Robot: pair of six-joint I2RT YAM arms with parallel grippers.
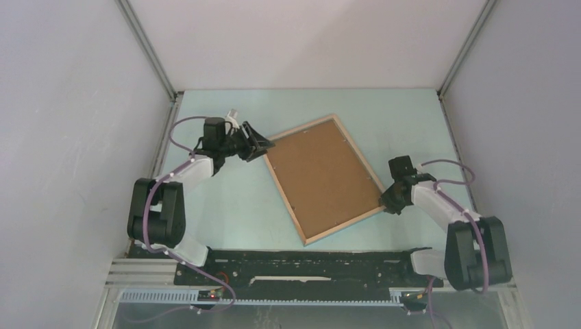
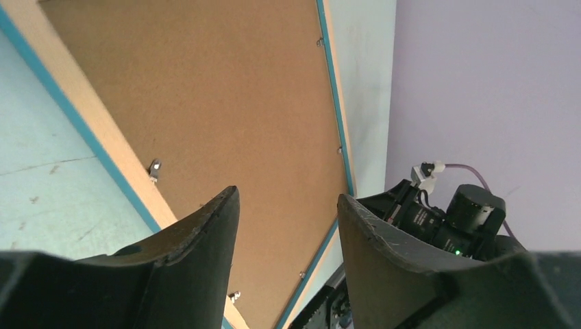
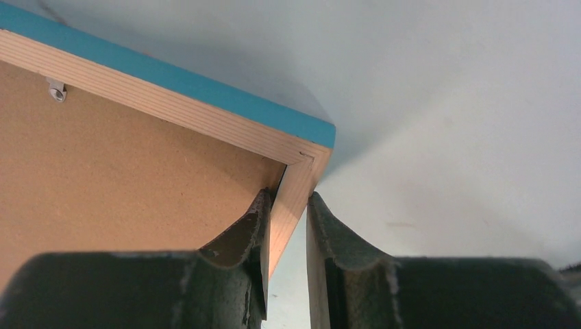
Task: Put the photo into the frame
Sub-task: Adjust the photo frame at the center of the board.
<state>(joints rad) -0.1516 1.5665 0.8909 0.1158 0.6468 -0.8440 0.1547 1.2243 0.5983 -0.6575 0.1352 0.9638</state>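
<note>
The rectangular picture frame (image 1: 286, 199), light wood on its back with turquoise-blue edges, lies face down and askew on the pale blue-green worktop (image 1: 226, 205). A flat brown fibreboard backing board (image 1: 322, 175) fills its recess. The photo shows in none of the 3 views; whether it sits under the board cannot be told.

At the frame's corner nearest the right arm, the right gripper (image 3: 286, 205) has its jaws narrowed astride the wooden rail. The inner one touches the rail; whether the outer one presses cannot be told. At the frame's opposite corner, the left gripper (image 1: 259, 145) has its jaws well apart, holding nothing.

The step looks like turning the frame. The rail is hard, smooth and square-edged, so grip it squarely, clear of the mitre joint, and mind the small metal tabs (image 3: 56, 90) pinning the backing board.
</note>
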